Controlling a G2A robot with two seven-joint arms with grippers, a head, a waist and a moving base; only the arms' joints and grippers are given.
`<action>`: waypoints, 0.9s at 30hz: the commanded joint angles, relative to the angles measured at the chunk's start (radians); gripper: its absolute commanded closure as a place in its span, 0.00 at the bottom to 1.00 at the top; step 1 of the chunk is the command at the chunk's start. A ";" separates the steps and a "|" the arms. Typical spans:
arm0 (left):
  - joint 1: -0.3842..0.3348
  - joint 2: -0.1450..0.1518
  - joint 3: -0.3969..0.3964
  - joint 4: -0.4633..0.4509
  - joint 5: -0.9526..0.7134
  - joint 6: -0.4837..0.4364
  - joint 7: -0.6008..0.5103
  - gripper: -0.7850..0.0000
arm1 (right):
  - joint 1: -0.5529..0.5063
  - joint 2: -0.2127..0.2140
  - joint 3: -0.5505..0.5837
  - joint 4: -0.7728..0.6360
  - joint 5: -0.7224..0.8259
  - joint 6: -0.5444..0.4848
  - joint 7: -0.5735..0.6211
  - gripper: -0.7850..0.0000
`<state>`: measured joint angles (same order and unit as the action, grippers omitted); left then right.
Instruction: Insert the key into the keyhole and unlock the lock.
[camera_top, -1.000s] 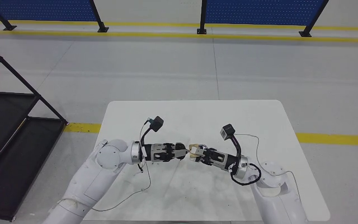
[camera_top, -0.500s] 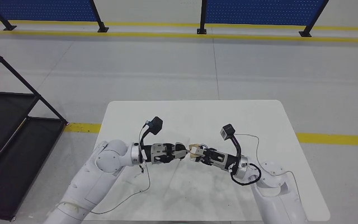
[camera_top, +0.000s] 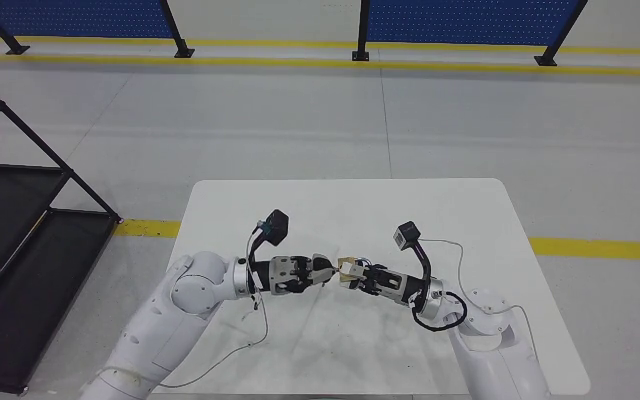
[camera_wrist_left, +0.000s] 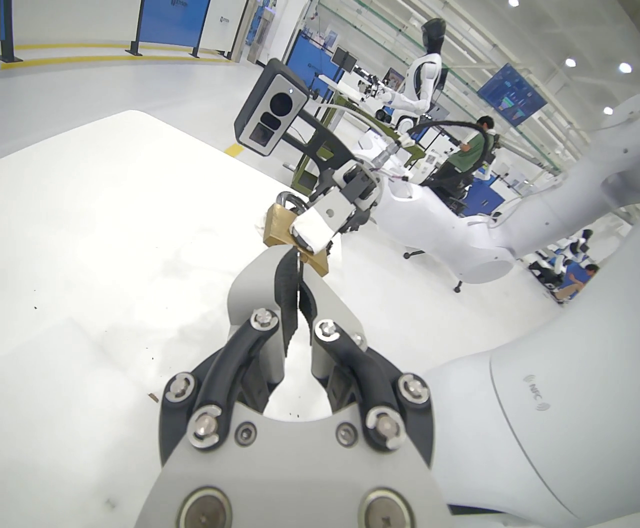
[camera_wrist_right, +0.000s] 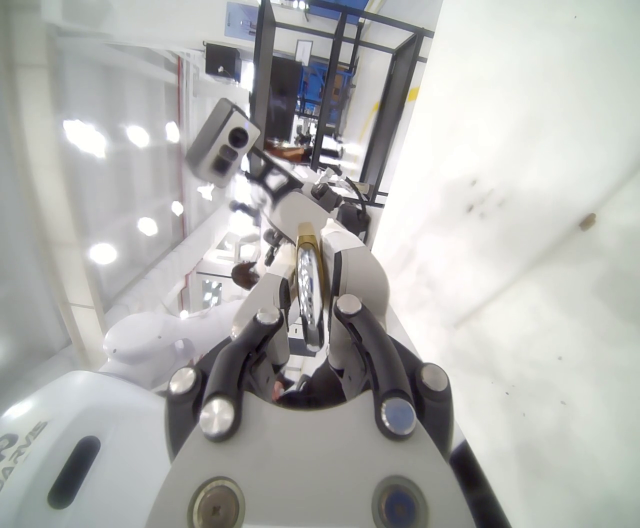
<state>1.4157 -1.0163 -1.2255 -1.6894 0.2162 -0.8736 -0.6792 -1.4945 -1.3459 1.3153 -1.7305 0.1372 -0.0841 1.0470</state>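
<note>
A brass padlock hangs above the middle of the white table, with my right gripper shut on its body. In the right wrist view the padlock stands edge-on between the fingers of the right gripper. My left gripper faces it from the other side, its tips against the lock's lower edge. In the left wrist view the left gripper is shut on a thin key, mostly hidden between the black pads and pointing at the padlock. The steel shackle points away from the left gripper.
Both forearms lie low over the near half of the table. A black rack stands on the floor to the left of the table. Blue barriers line the far side of the floor.
The left wrist has rolled slightly, so its camera mount has shifted a little toward the table's near edge. The padlock and the right arm have stayed where they were.
</note>
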 joint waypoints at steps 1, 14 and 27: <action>0.001 0.001 0.000 -0.004 0.017 -0.006 0.011 1.00 | 0.000 0.000 0.000 0.000 0.000 0.000 0.000 1.00; 0.017 0.002 -0.011 -0.029 0.172 -0.036 0.126 1.00 | 0.000 0.000 0.000 0.000 0.000 0.000 0.000 1.00; 0.050 -0.002 -0.028 -0.062 0.403 -0.048 0.296 1.00 | 0.000 0.000 0.000 0.000 0.000 0.000 0.000 1.00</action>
<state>1.4625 -1.0174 -1.2512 -1.7483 0.5909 -0.9207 -0.4037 -1.4945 -1.3459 1.3153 -1.7305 0.1372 -0.0841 1.0470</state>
